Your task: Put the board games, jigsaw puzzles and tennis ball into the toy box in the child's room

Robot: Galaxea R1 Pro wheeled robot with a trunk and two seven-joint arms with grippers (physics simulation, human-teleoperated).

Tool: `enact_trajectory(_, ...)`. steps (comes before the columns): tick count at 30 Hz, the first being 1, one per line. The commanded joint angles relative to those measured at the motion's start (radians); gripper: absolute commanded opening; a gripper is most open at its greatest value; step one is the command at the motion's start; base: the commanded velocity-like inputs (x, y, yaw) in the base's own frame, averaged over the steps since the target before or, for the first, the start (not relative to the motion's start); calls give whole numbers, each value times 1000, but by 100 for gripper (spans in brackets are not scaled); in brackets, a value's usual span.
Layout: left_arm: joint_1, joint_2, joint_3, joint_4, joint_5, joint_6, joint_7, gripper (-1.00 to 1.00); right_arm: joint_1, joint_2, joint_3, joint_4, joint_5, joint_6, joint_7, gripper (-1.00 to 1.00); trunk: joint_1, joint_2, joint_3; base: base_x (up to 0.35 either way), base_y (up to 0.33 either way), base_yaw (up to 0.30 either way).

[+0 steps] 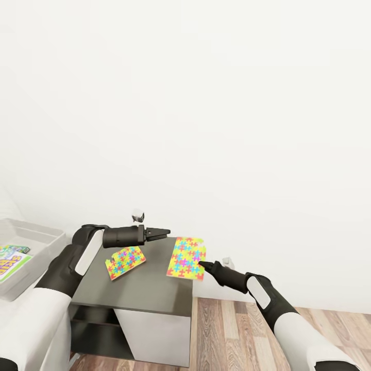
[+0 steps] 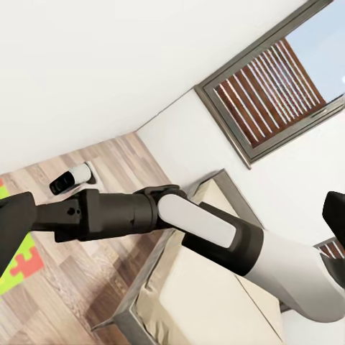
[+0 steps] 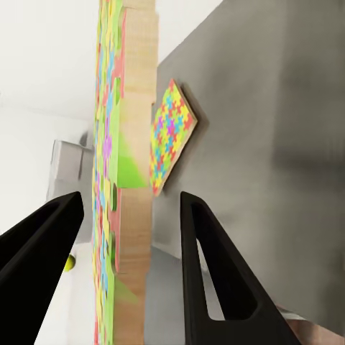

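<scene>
Right fingers [image 3: 180, 273] straddle jigsaw puzzle [image 3: 118, 180] edge, unclosed.

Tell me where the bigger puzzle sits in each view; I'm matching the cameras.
Head view: the bigger puzzle lies at the cabinet's right edge, at the right gripper's tip.
Left wrist view: one corner shows beside the right gripper, over the wood floor.
Right wrist view: it is seen edge-on between the open gripper's fingers.
Shared landmark: the right gripper.
</scene>
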Motion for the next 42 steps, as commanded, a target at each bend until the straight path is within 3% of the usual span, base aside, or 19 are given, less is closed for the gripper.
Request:
enact_trajectory(1, -1, 1, -2, 0, 1, 4, -2, 100, -1, -1, 2, 0, -8, 4, -2, -100, -3, 6, 1, 0, 0, 0)
enact_trajectory(19, -1, 1, 0, 0, 1, 4, -2, 100, -1, 0, 1, 0, -11, -4, -2, -100, -72, 132, 58, 0, 0, 0)
enact_trajectory(42, -1, 2, 2, 0, 2, 4, -2, 100, 1, 0, 0, 0, -11, -4, -1, -100, -72, 132, 58, -33, 0, 0)
